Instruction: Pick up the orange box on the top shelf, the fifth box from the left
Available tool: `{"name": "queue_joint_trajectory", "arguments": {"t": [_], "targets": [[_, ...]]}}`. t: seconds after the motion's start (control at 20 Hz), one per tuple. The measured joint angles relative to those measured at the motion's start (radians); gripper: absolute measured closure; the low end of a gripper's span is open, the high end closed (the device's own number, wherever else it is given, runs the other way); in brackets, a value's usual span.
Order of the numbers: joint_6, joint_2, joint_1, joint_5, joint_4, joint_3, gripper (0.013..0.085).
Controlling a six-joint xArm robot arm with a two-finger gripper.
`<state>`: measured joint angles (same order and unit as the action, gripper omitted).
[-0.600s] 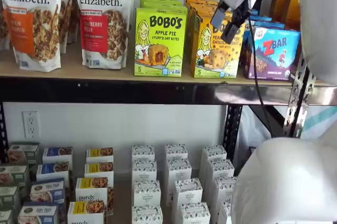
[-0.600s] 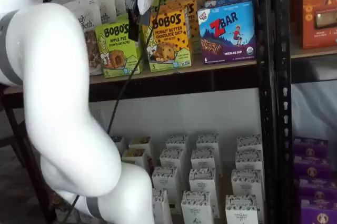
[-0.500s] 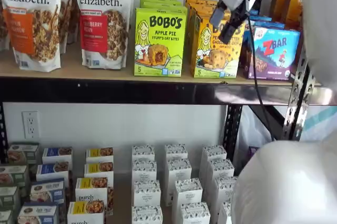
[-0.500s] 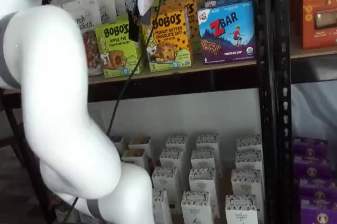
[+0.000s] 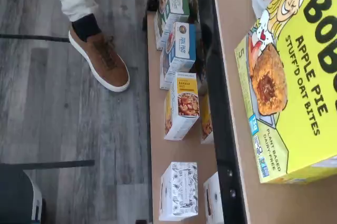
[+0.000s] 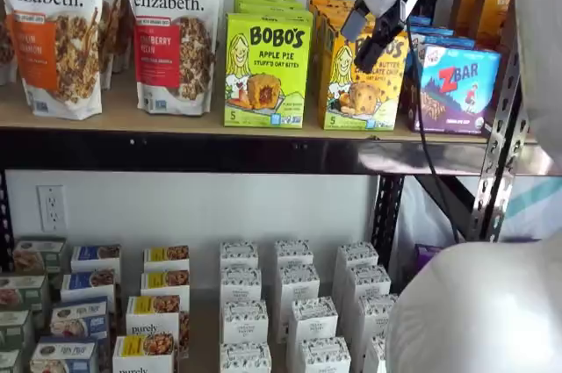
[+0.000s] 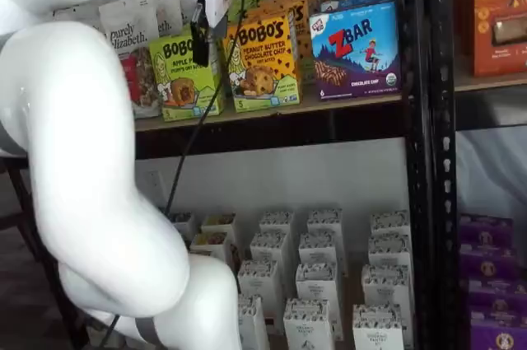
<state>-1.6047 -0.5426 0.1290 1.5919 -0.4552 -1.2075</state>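
The orange box (image 6: 358, 92) stands upright on the top shelf (image 6: 176, 120), between a lime-green box and a blue box; it also shows in a shelf view (image 7: 265, 62). My gripper (image 6: 364, 35) hangs in front of the orange box's upper part, with a gap between its two fingers and nothing in them. In a shelf view (image 7: 200, 44) it shows as a single black finger, before the seam between the green and orange boxes. The wrist view shows the shelf plank (image 5: 229, 18) but not the orange box.
The lime-green Apple Pie box (image 6: 266, 57) (image 5: 295, 76) and the blue ZBar box (image 6: 457, 88) flank the orange box. Granola bags (image 6: 174, 31) stand further left. Small cartons (image 6: 290, 303) fill the lower shelf. A black upright (image 7: 420, 119) stands right. A person's brown shoe (image 5: 100, 58) is on the floor.
My gripper has moved left, from the orange box's right part towards its left part. The boxes have not moved.
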Motion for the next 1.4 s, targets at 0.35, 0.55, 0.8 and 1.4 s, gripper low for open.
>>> {"name": "queue_joint_trajectory", "arguments": {"t": [0.35,0.55,0.8,1.4], "targets": [[0.006,0.013,0.006,0.037,-0.029,-0.023,0.013],[0.008,0.022,0.015,0.034,-0.051,-0.043,0.013],[-0.005,0.046,0.034,0.009,-0.039,-0.082,0.013],[-0.076,0.214,0.115,0.013,-0.043,-0.265,0.013]]}}
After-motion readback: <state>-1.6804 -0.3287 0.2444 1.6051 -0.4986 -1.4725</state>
